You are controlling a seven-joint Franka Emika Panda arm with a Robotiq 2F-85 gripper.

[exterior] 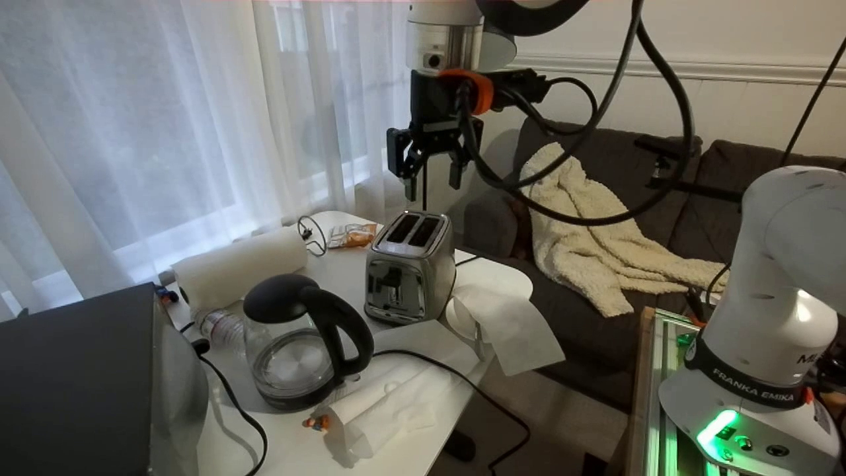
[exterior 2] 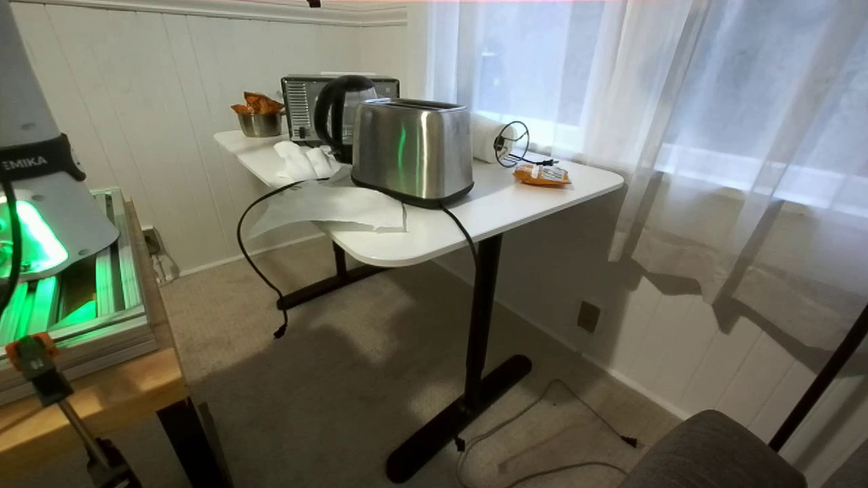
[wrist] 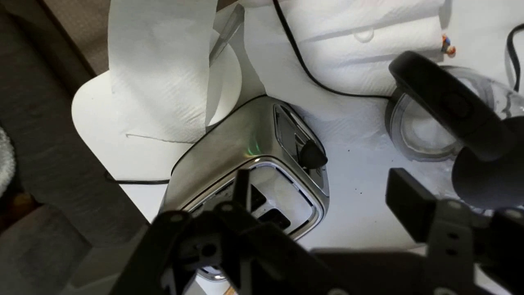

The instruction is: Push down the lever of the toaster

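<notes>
The silver toaster (exterior: 439, 274) stands upright on the white table (exterior: 456, 396). It shows in both exterior views (exterior 2: 410, 152) and in the wrist view (wrist: 225, 143). Its black lever (wrist: 312, 155) sticks out from the end panel that faces the kettle, near the top of its slot. In an exterior view the end with the lever faces away and is hidden. My gripper (exterior: 433, 182) points down above the toaster, apart from it. In the wrist view my gripper (wrist: 325, 196) is open, with nothing between its fingers. One finger covers part of the toaster's slots.
A glass kettle (exterior: 291, 363) with a black handle stands near the lever end. A dark oven (exterior: 79, 370), a paper towel roll (exterior: 241, 268), loose paper towels (exterior: 396, 416), a plastic bottle (exterior: 221, 327), black cords and an orange packet (exterior 2: 542, 176) are around. A couch (exterior: 581, 277) stands beyond.
</notes>
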